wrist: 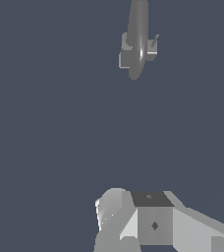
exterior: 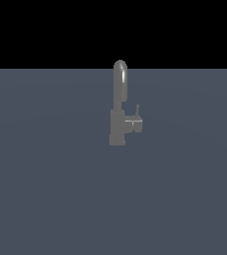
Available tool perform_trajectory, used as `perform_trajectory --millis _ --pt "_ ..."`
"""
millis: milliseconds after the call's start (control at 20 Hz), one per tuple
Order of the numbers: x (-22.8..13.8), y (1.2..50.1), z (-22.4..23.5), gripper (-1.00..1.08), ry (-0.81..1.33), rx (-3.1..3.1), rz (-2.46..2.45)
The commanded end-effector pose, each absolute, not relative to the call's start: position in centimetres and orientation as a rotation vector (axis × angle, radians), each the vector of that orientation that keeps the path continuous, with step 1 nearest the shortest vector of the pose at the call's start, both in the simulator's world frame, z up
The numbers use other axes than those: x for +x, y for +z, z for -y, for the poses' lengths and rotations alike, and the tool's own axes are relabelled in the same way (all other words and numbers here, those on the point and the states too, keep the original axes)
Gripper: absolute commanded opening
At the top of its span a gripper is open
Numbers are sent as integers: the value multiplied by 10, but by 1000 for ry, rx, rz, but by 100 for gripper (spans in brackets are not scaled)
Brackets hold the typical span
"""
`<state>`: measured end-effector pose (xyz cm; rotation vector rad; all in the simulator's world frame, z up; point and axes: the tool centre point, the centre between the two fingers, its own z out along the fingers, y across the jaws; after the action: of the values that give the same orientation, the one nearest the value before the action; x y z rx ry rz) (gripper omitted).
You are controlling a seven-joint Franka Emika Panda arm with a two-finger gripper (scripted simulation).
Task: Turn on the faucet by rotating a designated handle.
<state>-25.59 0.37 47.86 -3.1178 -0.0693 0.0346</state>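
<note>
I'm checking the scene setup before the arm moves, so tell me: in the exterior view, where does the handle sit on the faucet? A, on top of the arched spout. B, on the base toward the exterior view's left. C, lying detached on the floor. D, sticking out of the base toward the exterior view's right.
D: the handle projects from the blocky base of the faucet toward the exterior view's right, its thin pin upright.

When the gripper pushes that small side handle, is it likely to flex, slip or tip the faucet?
The handle looks like rigid grey metal, so it probably turns rather than bends. Its thin upright pin offers little contact area and looks smooth, so a push may slip off. The faucet stands on a blocky base, so tipping seems unlikely, though its mounting isn't visible.
</note>
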Motion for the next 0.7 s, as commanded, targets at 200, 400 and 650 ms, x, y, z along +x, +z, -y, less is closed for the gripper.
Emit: perform_trajectory --millis 200,400,650 --pt "-254 478 -4 -100 42 -3113 62" --pt "-247 478 -4 -100 64 -3100 40" --pt "-233 477 -5 -100 111 -3070 -9"
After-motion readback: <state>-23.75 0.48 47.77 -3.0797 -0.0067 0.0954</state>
